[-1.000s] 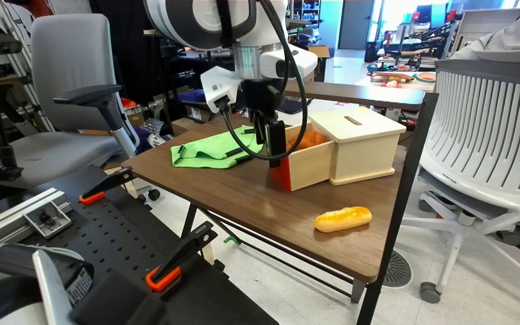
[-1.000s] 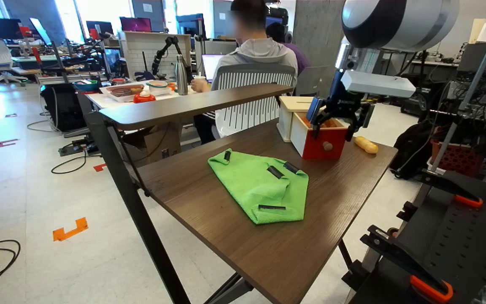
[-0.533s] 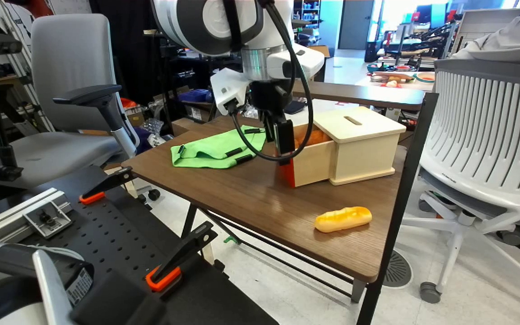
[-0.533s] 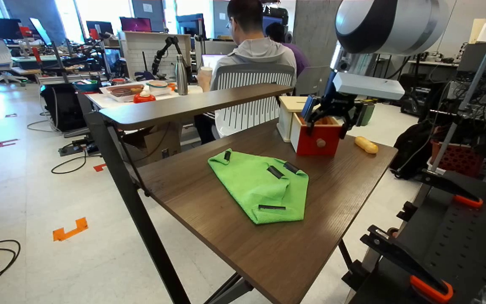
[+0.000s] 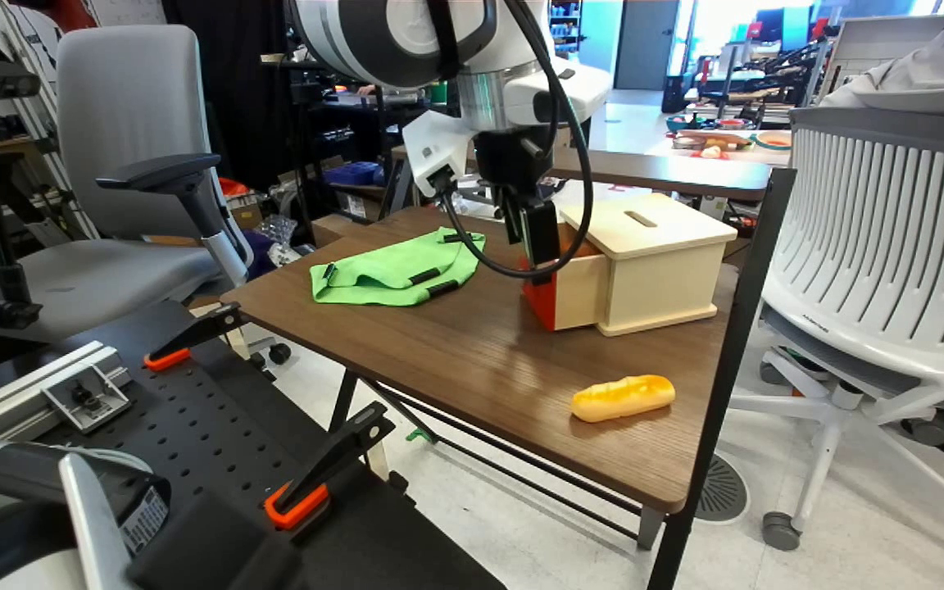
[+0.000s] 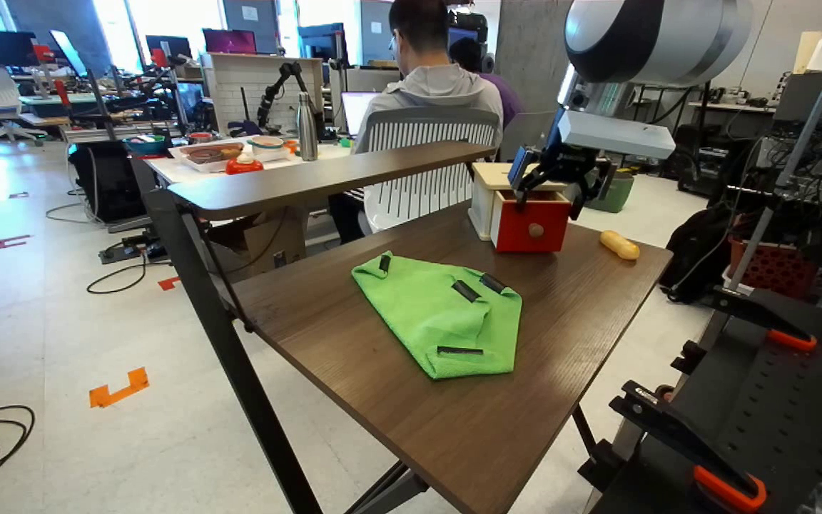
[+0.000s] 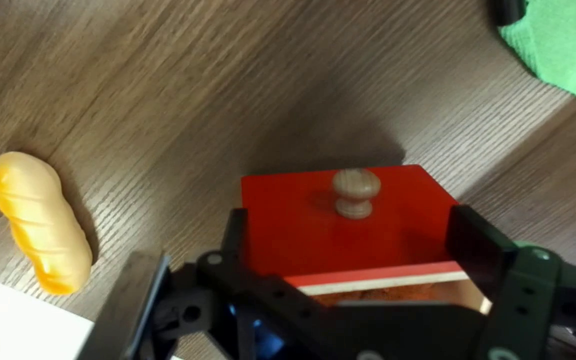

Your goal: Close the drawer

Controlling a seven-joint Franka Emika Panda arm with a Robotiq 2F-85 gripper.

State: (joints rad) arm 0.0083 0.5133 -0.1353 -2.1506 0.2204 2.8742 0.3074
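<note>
The drawer (image 5: pixel 580 297) has a red-orange front panel and pale wood sides. It stands partly out of the cream-beige case (image 5: pixel 669 283). Its red front (image 6: pixel 514 232) with a round wooden knob faces out in an exterior view, and the wrist view shows the front (image 7: pixel 308 240) from above. Something orange-brown shows inside. My gripper (image 7: pixel 349 220) is open, with one finger near each side edge of the front panel. In both exterior views the gripper (image 5: pixel 537 256) (image 6: pixel 548 208) is at the drawer's upper front. Whether the fingers touch the panel is unclear.
A green cloth (image 5: pixel 398 270) with black strips lies on the brown table (image 5: pixel 456 344). A small orange-yellow bread-like object (image 5: pixel 624 398) lies on the table near the drawer. A raised shelf (image 6: pixel 340 175) runs along a table edge. A black cable hangs from the wrist.
My gripper has moved toward the case and slightly up. The drawer has slid further into the case with it. The cloth and orange-yellow object have not moved.
</note>
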